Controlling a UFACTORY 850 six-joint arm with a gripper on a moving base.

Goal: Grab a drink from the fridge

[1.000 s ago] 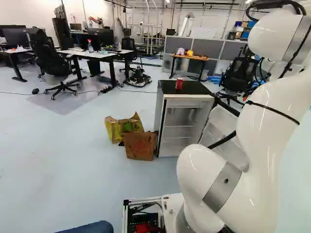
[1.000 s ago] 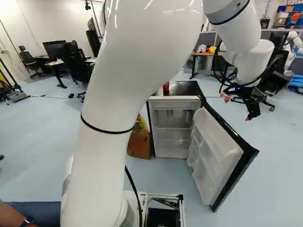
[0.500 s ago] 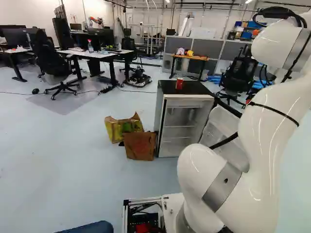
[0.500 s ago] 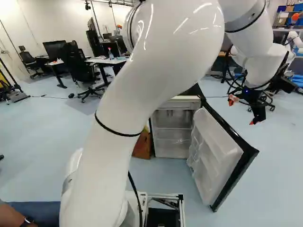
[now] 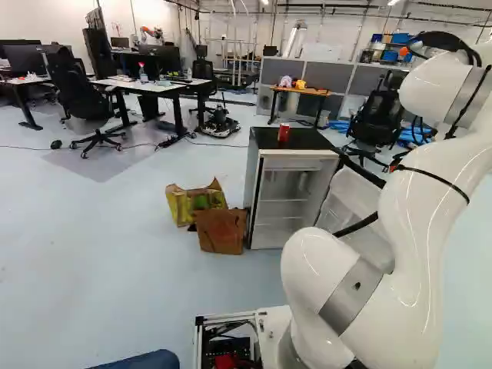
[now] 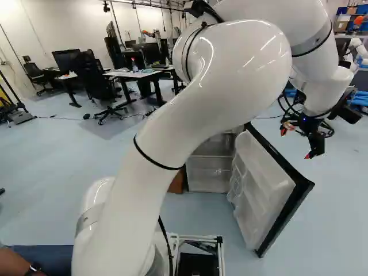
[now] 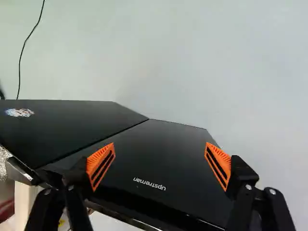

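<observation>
Beyond the open door's outer side, my gripper (image 6: 296,143) hangs at the right of the right base view, fingertips pointing down. In the wrist view the gripper (image 7: 160,164) is open wide, nothing between its orange pads, facing the black outer face of the fridge door (image 7: 168,159). The small fridge (image 5: 256,181) stands with its door (image 6: 259,187) swung open, the white inner shelves facing the base. A red can (image 5: 284,133) stands upright on its black top. Clear shelves or drawers show inside; I cannot tell whether drinks are there.
A brown bag (image 5: 221,231) and a yellow bag (image 5: 184,204) stand beside the fridge. Desks (image 5: 146,84) and office chairs (image 5: 77,96) are farther back. Another robot (image 6: 359,52) shows at the right base view's edge.
The arm's upper links have swung right and lower in the right base view. My gripper has shifted right and slightly down there and turned a little. Base, fridge and can have stayed put.
</observation>
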